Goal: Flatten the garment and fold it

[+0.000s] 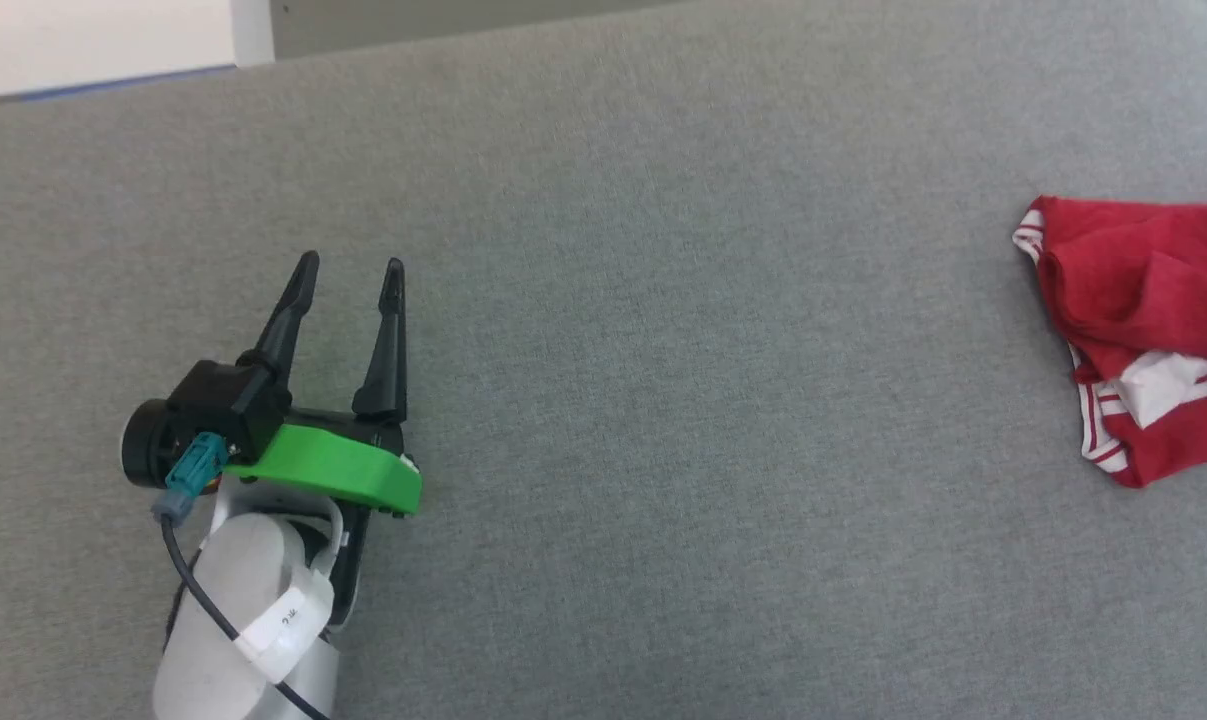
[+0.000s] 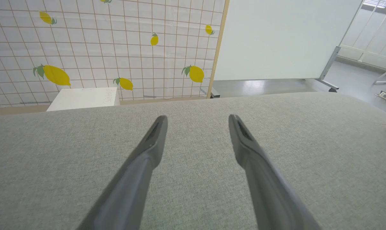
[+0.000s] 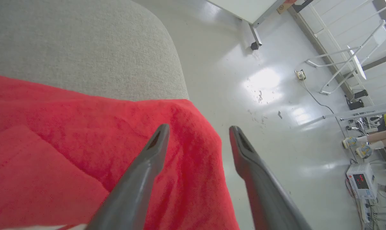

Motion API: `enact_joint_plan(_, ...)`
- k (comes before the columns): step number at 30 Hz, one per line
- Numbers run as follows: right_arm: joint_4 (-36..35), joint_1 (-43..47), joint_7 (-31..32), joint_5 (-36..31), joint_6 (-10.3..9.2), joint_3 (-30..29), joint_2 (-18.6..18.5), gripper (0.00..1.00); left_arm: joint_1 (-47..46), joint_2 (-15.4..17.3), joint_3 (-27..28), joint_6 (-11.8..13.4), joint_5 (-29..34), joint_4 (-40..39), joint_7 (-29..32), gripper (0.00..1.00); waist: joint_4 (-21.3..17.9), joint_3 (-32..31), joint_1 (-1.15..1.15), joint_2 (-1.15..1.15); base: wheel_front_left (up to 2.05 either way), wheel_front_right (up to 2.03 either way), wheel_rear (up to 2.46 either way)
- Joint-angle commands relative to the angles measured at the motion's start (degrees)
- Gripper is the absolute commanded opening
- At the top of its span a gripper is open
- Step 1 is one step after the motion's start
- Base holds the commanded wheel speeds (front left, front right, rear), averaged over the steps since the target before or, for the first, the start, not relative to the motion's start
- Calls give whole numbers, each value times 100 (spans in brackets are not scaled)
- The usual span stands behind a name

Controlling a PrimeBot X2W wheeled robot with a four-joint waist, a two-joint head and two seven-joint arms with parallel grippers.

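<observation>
The garment (image 1: 1133, 290) lies in a bunched heap at the far right side of the gray tabletop (image 1: 663, 300), right by its edge. The right end effector (image 3: 199, 127) hangs over the red cloth with its two fingers wide apart, holding nothing. The left end effector (image 1: 351, 262) is wide open too, well apart from the shirt. To flatten it well, each one should probably pinch a corner or hem, pull it toward the middle, and spread it gently.
</observation>
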Motion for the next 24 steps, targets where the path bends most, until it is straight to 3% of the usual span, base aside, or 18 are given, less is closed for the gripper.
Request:
enact_joint_plan(1, 13, 18, -157, 4, -11, -94, 70, 100, 36, -25, -2, -21, -26, 22, -25, 100, 104, -295, -1, -1, 0, 0, 0)
enact_joint_plan(10, -631, 724, -872, 576, -11, -487, 663, 100, 486, -217, -17, -21, -208, 234, -25, 100, 361, -1183, -1, -1, 0, 0, 0)
enact_joint_plan(24, -3168, 2650, -1379, 1531, -11, 120, 1813, 100, 907, -372, -39, -19, -324, 485, -25, 100, 1020, -1893, -1, -1, 0, 0, 0)
